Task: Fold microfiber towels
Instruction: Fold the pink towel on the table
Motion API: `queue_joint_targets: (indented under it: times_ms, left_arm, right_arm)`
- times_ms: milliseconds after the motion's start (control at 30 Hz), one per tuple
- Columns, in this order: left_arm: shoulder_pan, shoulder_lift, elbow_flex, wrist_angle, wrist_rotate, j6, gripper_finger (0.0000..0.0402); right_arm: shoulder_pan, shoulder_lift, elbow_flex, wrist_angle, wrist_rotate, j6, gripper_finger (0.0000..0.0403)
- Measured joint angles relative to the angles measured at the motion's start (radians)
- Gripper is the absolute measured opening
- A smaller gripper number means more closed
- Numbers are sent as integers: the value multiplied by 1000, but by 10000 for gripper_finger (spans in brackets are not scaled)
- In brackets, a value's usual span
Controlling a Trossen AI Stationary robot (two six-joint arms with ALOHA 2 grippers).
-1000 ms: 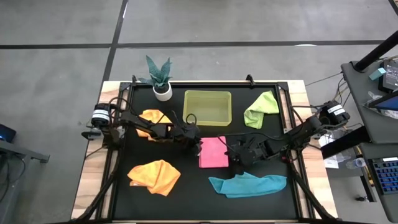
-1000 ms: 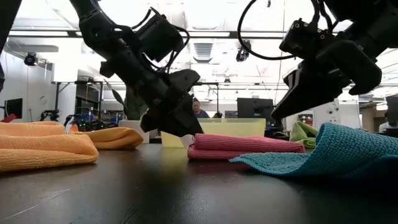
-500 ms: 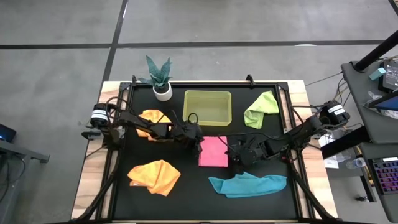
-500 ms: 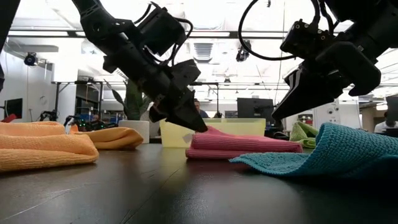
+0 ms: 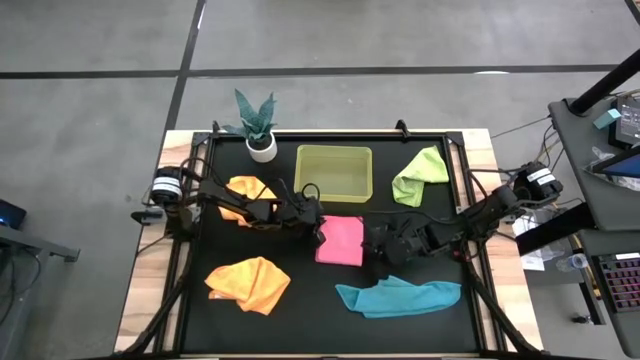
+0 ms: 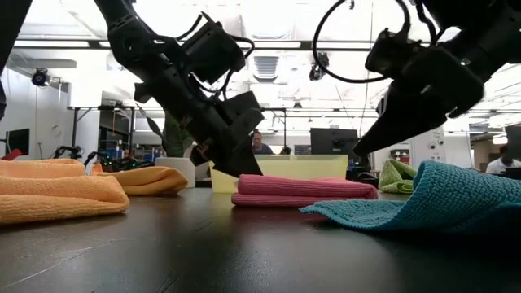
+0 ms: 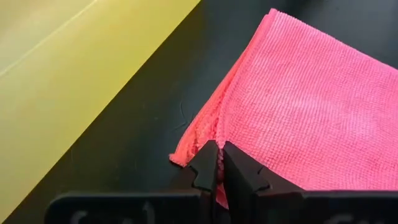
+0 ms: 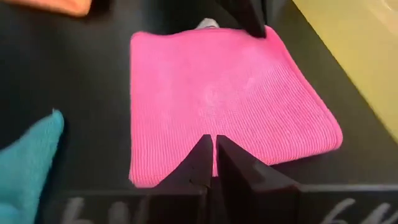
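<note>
Towel in hand: folded pink microfiber square cloth, flat at frame centre, just below the translucent yellow-green bin.
Left gripper: pressed together, pinching the pink corner.
Right gripper: hovering above the towel.
Handling: likely light, limp, clingy; best taken by corners.
Writing: none readable.

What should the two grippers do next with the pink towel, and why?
Probably lift with the left one: the left gripper is shut on a corner of the folded pink towel and the right gripper is shut on nothing, above the towel. With only the left pinch set and the towel lying flat beside the yellow-green bin, raising it for the next fold looks likely.
</note>
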Motion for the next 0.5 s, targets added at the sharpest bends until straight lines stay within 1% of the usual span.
queue_joint_targets:
  times_ms: [100, 200, 233, 400, 500]
  left_arm:
    - [0, -7, 1, -2, 0, 15, 26]
    - [0, -18, 1, -4, 0, 24, 60]
    - [0, -19, 1, -5, -1, 26, 73]
    - [0, -25, 1, -12, -5, 60, 134]
    - [0, -36, 8, -69, -5, 86, 157]
  right_arm:
    - [-17, 0, 0, -2, -34, 146, 42]
    - [-48, 0, 0, -30, -78, 370, 77]
    - [-53, 0, -1, -39, -78, 420, 90]
    - [-54, -3, -13, -38, -85, 574, 159]
    - [-56, -4, -16, -37, -79, 645, 199]
